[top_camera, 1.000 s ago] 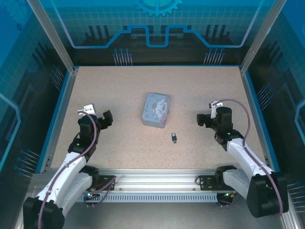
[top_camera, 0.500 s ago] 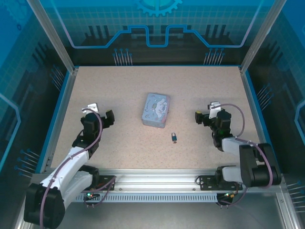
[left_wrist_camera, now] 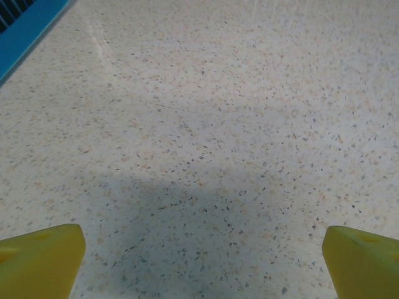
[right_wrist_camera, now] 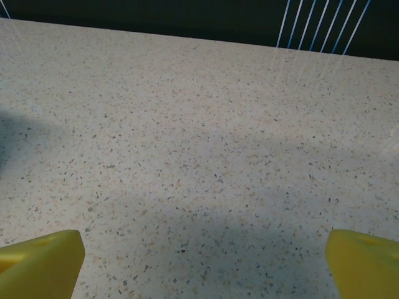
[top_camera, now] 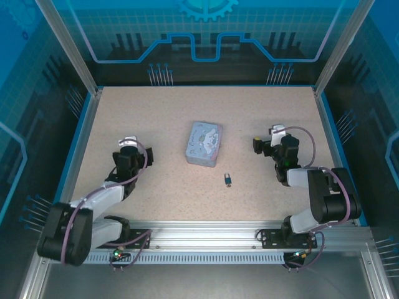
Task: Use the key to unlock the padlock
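Note:
The tiny dark padlock (top_camera: 229, 180) with a bluish part lies on the speckled table, just below and right of the tin. I cannot make out the key as a separate thing at this size. My left gripper (top_camera: 141, 156) hangs far to the padlock's left, and my right gripper (top_camera: 264, 146) sits up and to its right. Both are open with nothing between them. In the left wrist view the yellow fingertips (left_wrist_camera: 38, 261) stand wide apart over bare table. The right wrist view shows its fingertips (right_wrist_camera: 38, 265) spread the same way.
A pale blue rounded tin (top_camera: 204, 142) lies at the table's middle, above and left of the padlock. Blue rails (top_camera: 80, 134) edge the table's sides, and an aluminium rail (top_camera: 206, 233) runs along the near edge by the arm bases.
Both arms have moved. The left gripper has shifted slightly right, the right one slightly left and farther. Padlock and tin have not moved.

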Controlling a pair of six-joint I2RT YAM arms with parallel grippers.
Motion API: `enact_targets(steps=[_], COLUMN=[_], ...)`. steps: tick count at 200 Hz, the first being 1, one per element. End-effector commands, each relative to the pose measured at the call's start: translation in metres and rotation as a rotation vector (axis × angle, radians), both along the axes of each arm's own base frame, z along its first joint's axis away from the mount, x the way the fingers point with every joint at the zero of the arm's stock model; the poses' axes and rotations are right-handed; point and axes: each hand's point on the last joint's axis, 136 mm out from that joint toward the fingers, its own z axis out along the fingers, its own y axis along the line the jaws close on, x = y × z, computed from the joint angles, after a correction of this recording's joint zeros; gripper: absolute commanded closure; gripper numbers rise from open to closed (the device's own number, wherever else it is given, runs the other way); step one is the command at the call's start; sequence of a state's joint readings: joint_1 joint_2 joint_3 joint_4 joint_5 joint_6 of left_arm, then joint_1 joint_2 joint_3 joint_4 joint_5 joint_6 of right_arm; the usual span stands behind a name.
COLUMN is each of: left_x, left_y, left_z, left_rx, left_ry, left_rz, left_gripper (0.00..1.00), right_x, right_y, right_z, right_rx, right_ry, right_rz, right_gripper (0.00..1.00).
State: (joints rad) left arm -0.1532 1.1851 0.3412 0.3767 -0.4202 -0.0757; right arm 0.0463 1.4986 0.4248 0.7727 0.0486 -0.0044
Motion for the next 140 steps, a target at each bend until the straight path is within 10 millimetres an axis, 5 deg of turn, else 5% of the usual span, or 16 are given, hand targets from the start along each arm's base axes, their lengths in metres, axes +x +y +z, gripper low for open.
enact_targets(steps=[1,38,111,140], left_x=[0.029,0.054,0.048,0.063], left_y=[-0.015,-0.037,-0.032,-0.021], left_z=[0.025,0.022,0.008,0.003], left_rx=[0.038,0.061,-0.072,-0.098], left_ry=[-0.132,-0.206,-0.250,-0.189], left_rz=[-0.112,-0.248,-0.315,-0.259], left_gripper=[0.01,0.01,0.01,0.01], right_x=[0.000,0.000,0.000,0.000], right_y=[0.000,0.000,0.001,0.001], right_z=[-0.003,-0.003,-0.003,-0.003], right_rx=[-0.004,-0.005,-0.005,-0.005], right_ry=[0.015,0.014,0.015,0.014], right_rz=[-0.009,-0.010,-0.009,-0.009], right_gripper=[0.00,0.00,0.00,0.00])
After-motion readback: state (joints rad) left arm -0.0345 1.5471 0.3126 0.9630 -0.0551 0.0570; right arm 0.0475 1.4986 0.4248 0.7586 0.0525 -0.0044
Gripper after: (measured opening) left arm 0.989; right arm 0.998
